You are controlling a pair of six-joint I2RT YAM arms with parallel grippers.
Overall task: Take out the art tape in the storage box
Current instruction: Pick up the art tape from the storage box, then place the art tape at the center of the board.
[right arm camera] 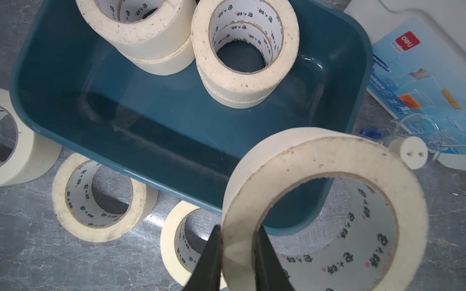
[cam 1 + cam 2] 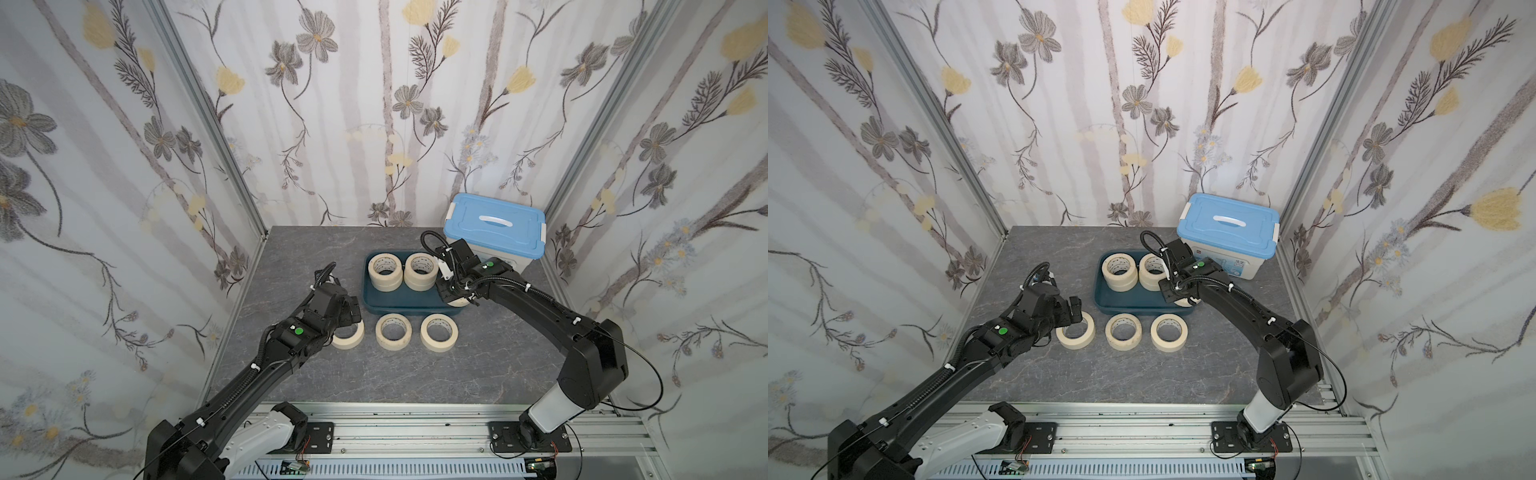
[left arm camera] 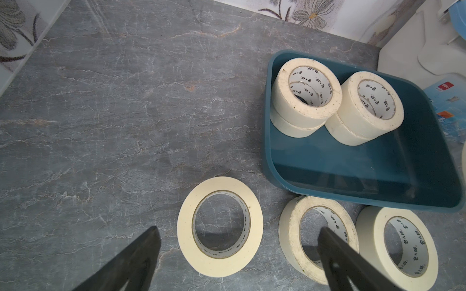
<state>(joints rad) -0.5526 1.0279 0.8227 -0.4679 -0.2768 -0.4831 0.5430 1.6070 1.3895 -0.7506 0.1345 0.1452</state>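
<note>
On worktop [image 2: 311,257], storage box [image 2: 407,297] sits right of centre, nearer back edge, w/ lidded bin [image 2: 494,224] just behind it in back-right corner. In box, along its back wall: left stack [image 2: 385,283] & right stack [image 2: 419,283], 2 rolls each, side by side. Just in front of box, row of 3 rolls [image 2: 393,344] lies flat on worktop; lifted roll [image 1: 315,161] is up over box's front-right corner.

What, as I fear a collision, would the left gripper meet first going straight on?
Probably the nearest loose tape roll, lying flat between the open fingers of the left gripper; depth unclear.
</note>
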